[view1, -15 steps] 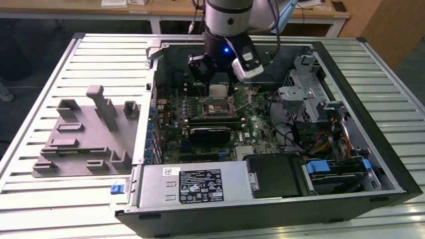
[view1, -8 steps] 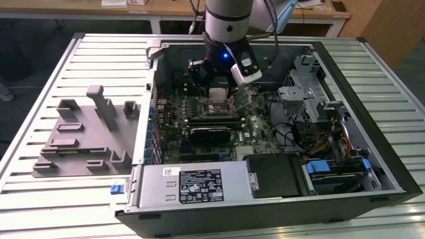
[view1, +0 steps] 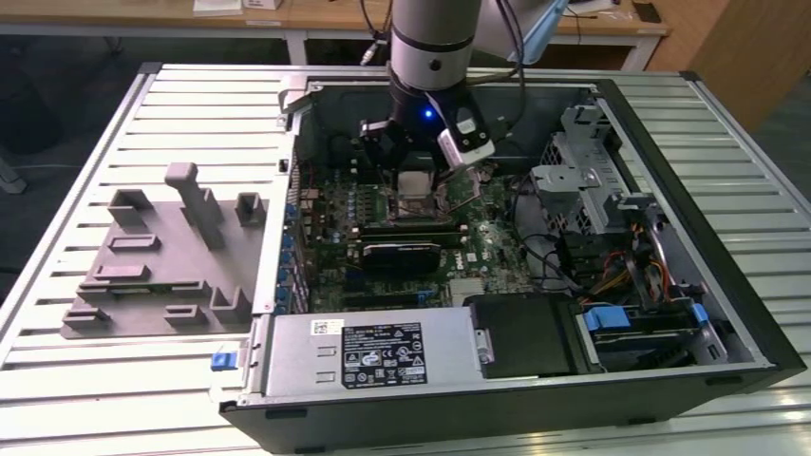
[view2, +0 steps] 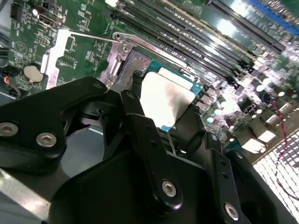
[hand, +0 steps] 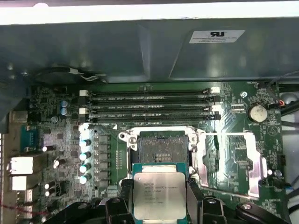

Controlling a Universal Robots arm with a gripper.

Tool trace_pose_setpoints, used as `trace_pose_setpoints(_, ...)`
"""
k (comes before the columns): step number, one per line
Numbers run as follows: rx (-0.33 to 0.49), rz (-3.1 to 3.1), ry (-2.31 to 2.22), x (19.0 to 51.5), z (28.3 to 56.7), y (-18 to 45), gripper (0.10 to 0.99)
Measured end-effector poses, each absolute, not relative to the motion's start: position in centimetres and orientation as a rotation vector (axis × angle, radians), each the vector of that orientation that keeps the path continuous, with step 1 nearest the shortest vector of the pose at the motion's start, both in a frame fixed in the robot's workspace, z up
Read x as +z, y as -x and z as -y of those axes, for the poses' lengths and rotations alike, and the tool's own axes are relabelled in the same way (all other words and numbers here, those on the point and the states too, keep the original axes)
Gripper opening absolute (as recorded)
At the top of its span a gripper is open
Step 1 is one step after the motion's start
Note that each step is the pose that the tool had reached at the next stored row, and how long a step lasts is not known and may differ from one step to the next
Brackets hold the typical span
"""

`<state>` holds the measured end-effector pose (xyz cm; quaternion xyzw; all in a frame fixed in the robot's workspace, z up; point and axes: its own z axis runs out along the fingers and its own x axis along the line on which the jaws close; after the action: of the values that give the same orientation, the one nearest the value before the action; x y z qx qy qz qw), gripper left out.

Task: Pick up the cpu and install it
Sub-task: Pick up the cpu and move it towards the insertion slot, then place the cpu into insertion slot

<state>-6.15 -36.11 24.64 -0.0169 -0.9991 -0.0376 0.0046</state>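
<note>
One open computer case (view1: 507, 418) takes up the middle and right of the exterior view, with its green motherboard (view1: 497, 249) lying flat inside. The arm's gripper (view1: 420, 179) hangs over the board at the upper centre of that frame. Beneath it the socket (hand: 161, 145) sits uncovered, its metal load plate (hand: 229, 161) folded open beside it. The likely risk is a tilted or offset descent: if the cpu (hand: 159, 195) meets the socket frame skewed or turned the wrong way, it could bend contacts or slip from the grasp. Both fingers (hand: 194, 200) are closed partway, pressing opposite edges of the cpu. It is held over the socket's near edge and looks clear of it, metal top facing the wrist.
</note>
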Motion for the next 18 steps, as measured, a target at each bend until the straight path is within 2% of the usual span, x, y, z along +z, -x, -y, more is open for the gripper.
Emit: trace_pose_setpoints(18,-0.115,3.13,0.093,24.18,36.0,6.23,0.541)
